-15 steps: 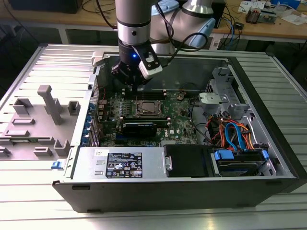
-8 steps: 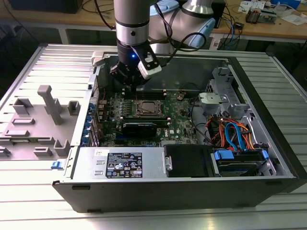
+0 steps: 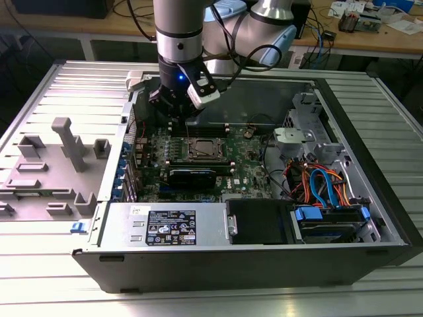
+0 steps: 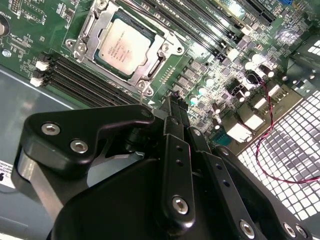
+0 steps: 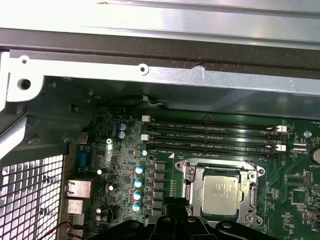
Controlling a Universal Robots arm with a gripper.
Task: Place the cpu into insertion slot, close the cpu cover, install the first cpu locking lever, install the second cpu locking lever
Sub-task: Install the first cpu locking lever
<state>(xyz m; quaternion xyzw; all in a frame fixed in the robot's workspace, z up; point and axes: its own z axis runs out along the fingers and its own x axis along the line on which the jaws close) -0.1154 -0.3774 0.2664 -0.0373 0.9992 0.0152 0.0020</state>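
a: starting from the exterior view's left, what do we see?
b: the grey fixture tray (image 3: 59,165), then the open computer case (image 3: 370,218). the arm drops straight down into it, wrist upright, gripper (image 3: 177,121) pointing at the motherboard (image 3: 251,165).
a: and its fingers (image 4: 176,150)?
b: in the second wrist view we see them pressed together, gripping nothing.
a: the cpu (image 4: 125,45)?
b: we see it seated in its socket, the cpu cover (image 4: 90,35) lying flat around it, just to the exterior view's right of the gripper.
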